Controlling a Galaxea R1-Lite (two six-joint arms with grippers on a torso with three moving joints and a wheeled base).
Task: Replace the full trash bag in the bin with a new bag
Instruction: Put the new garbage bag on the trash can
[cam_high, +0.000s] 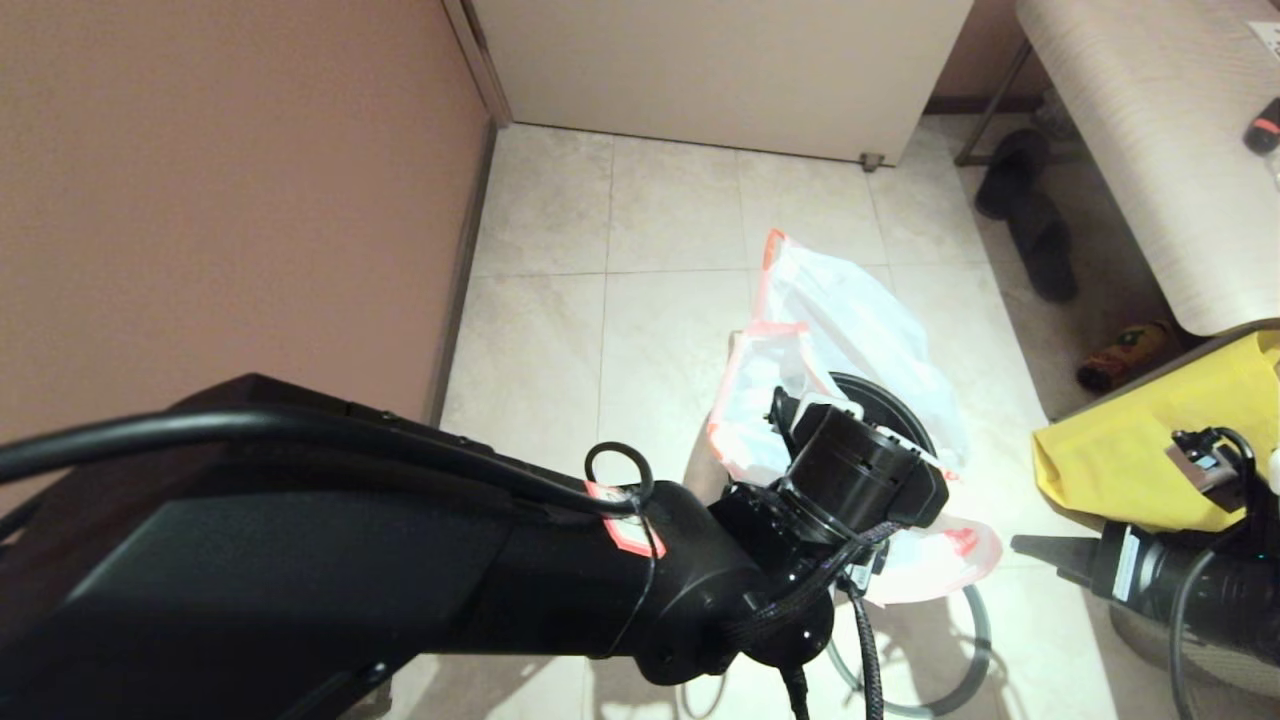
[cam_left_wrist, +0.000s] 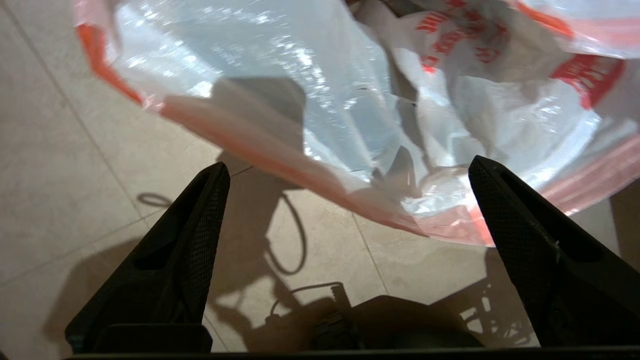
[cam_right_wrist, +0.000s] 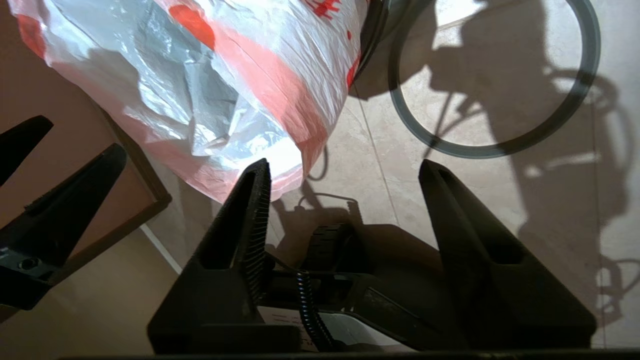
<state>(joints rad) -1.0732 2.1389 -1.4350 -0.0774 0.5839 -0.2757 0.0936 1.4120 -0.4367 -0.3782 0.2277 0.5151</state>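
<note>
The new bag (cam_high: 850, 330) lies draped over the bin (cam_high: 890, 400) on the floor, with the loose hoop (cam_high: 975, 640) flat on the tiles just in front of the bin and the yellow bag (cam_high: 1150, 460) off to its right.

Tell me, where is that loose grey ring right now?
The grey hoop lies flat on the floor tiles, low and right of centre in the head view, beside the bin and partly under the white bag.
</note>
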